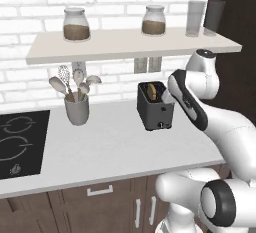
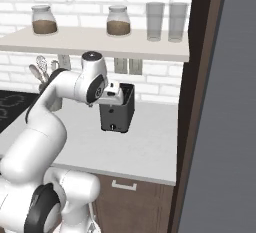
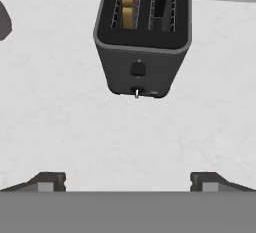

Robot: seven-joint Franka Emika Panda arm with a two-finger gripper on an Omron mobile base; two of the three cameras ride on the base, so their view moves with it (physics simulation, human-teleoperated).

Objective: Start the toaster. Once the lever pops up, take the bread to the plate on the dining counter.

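Gripper (image 3: 128, 182) jaws spread wide, holding nothing, hovering above the counter (image 1: 115, 147) just in front of the toaster (image 3: 142, 42). Toaster lies ahead of and below the hand, front face toward it; slots run front to back, away from the fingers. Bread (image 3: 128, 2) sits in the left slot, its top showing above the rim in the left base view. Lever (image 3: 137, 69) is centred on the front face, knob (image 3: 137, 93) below it. Judgement: next move is forward and down onto the lever. Open counter to the left; utensil cup (image 1: 76, 108) well apart; shelf (image 1: 125, 44) overhead limits lift.
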